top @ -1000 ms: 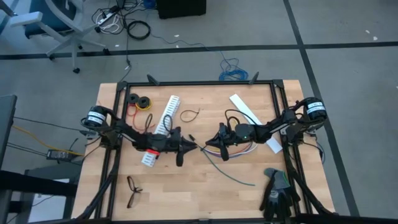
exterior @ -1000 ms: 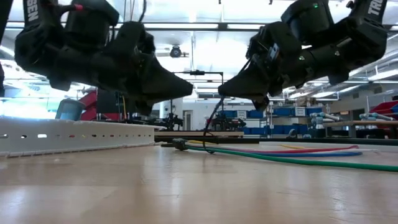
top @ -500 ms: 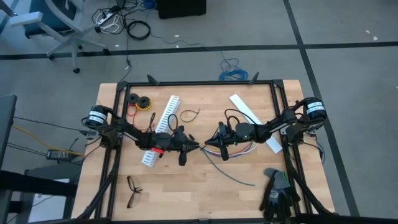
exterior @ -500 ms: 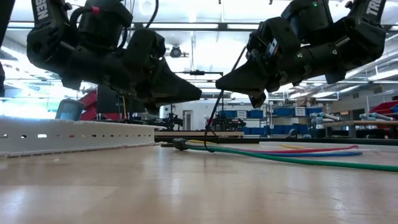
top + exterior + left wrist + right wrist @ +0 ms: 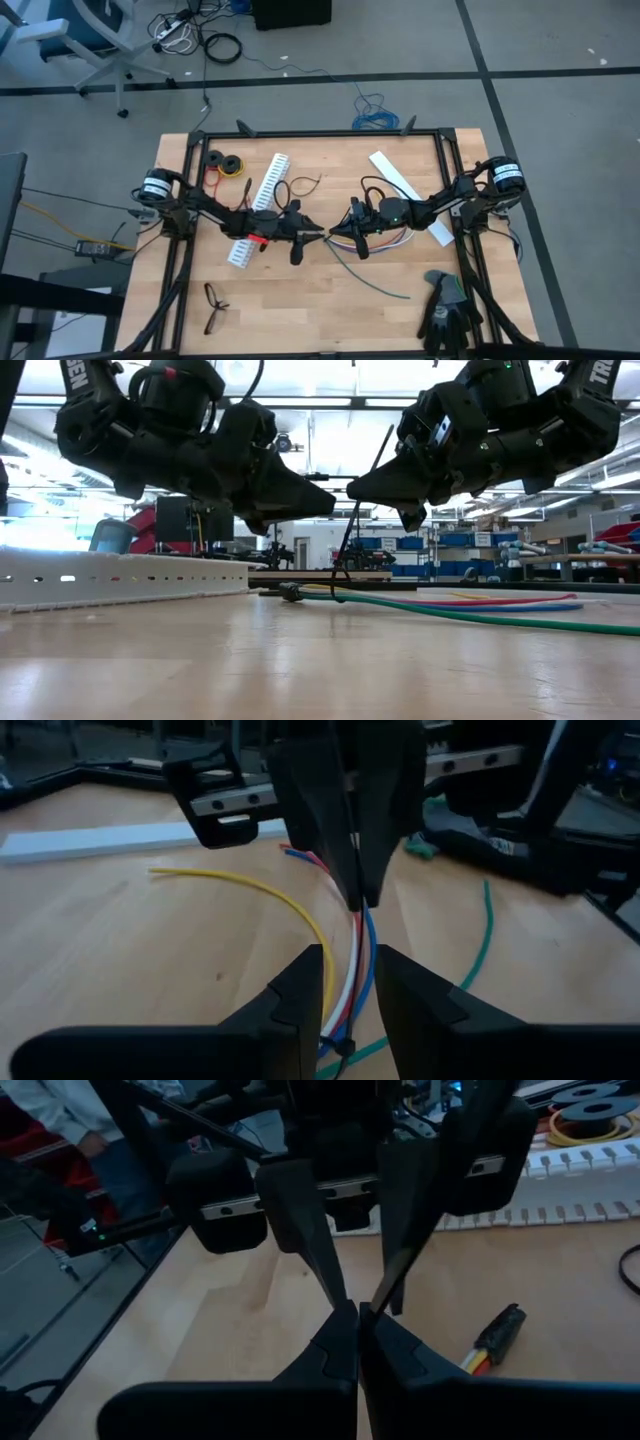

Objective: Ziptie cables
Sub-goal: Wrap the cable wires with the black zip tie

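Wooden planks made up the counter, framed by black rails, with grey floor around it. Near its middle the left gripper and the right gripper met tip to tip, raised above the surface in the low view. The right gripper's jaws were pressed together on a ziptie, a thin black strip that slanted down from them to the counter. The left gripper's jaws stood a little apart, pointing straight at the right gripper's closed tips.

The cables lay on the wood beneath and behind the right gripper: yellow, red, white and blue strands fanned out from a bound end, and a green one trailed toward the near edge. A second ziptie lay curled beside the white slotted strip. Two tape rolls sat near the far left corner, black eyeglasses near the front left, and gloves at the front right.
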Robot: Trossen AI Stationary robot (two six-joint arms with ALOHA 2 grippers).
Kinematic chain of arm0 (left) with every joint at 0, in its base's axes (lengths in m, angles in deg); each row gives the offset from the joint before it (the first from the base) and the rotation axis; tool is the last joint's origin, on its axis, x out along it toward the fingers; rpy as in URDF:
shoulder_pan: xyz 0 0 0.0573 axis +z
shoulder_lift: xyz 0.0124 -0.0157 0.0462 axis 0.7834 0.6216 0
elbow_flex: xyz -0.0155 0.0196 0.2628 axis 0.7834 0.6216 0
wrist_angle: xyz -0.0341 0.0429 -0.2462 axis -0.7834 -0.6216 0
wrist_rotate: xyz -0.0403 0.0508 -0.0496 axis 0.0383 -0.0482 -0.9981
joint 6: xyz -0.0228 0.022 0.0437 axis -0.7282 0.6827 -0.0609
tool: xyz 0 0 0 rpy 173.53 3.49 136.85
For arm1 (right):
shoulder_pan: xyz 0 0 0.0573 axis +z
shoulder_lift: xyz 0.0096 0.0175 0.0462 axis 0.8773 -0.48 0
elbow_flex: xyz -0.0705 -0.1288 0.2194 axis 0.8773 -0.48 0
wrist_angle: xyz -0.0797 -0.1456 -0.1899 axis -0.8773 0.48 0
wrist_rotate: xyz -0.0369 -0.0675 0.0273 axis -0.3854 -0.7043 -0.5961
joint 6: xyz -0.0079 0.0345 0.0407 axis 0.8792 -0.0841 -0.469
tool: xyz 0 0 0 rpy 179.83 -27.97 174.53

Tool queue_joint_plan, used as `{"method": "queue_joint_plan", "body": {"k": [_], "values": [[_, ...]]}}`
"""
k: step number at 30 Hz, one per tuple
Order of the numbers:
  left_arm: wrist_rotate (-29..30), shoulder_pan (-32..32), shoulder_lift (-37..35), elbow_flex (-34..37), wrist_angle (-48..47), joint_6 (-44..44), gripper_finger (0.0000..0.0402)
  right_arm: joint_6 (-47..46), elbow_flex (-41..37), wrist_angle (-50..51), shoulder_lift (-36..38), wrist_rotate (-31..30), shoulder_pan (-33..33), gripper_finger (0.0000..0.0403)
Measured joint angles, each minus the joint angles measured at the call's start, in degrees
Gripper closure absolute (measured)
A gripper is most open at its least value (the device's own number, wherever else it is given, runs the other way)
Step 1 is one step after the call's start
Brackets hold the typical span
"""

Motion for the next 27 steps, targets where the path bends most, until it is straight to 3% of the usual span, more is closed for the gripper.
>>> {"method": "queue_joint_plan", "body": {"k": [12,19,27], "values": [[-5.89,0.84,7.98,-5.14,-0.79,-1.91,0.0298,1.48,0.00,-0.13,0.00,0.09,-0.02,0.0403],[-5.82,0.85,10.95,-7.40,-0.83,-1.91,0.0299,1.46,0.00,-0.15,0.00,0.09,-0.04,0.0403],[-5.67,0.85,11.13,-6.03,2.48,-2.11,0.0336,1.46,0.00,-0.13,0.00,0.11,-0.04,0.0403]]}}
